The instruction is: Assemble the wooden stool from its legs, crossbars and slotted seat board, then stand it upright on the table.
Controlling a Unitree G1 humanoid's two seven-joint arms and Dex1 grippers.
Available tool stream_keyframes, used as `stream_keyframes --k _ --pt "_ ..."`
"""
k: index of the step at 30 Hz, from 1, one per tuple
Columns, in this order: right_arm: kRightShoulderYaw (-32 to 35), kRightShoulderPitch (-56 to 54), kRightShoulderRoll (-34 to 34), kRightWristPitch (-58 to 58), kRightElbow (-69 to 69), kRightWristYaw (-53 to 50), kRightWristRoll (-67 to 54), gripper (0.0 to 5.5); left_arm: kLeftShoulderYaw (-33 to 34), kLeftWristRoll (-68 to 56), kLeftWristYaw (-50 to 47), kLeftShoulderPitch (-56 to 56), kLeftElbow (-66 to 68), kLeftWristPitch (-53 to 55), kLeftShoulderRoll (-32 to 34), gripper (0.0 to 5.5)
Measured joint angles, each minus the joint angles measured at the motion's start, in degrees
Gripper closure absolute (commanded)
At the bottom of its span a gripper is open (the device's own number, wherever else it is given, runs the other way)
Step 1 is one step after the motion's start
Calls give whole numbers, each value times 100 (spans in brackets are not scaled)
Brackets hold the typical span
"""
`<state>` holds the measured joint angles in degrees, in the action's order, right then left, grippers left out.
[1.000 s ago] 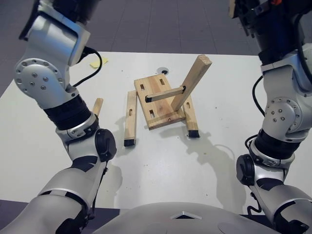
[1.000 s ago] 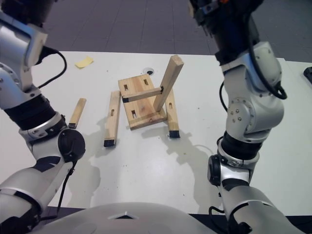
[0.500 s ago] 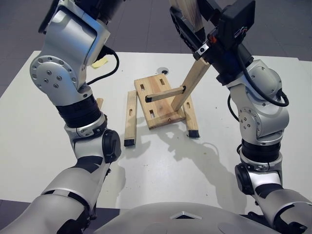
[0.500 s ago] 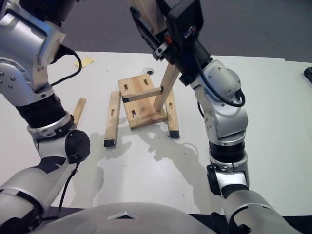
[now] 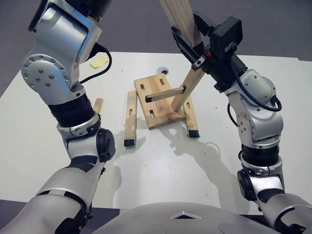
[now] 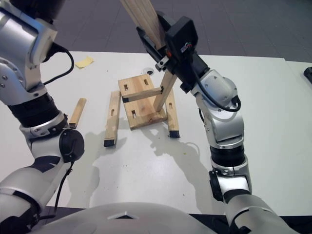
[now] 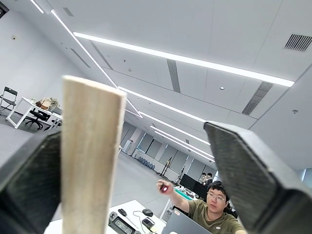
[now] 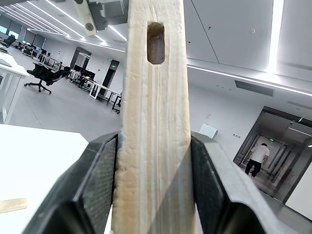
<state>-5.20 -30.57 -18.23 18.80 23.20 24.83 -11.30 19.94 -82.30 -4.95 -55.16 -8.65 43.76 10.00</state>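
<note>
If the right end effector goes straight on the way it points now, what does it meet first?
Likely the grey left arm part near the far end of the wooden leg held by the right end effector; depth is unclear.

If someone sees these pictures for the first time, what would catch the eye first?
A wooden leg is held high above the table, clamped in the jaws of the right gripper. Below it, the slotted seat board lies flat at the table's middle, with a tilted leg standing on it and a crossbar meeting that leg's side.
</note>
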Motion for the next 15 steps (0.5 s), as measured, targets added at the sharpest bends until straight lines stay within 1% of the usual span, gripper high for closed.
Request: stream_keyframes --k 15 --pt "-59 35 -4 -82 0 53 114 345 -99 127 54 208 95 -67 94 407"
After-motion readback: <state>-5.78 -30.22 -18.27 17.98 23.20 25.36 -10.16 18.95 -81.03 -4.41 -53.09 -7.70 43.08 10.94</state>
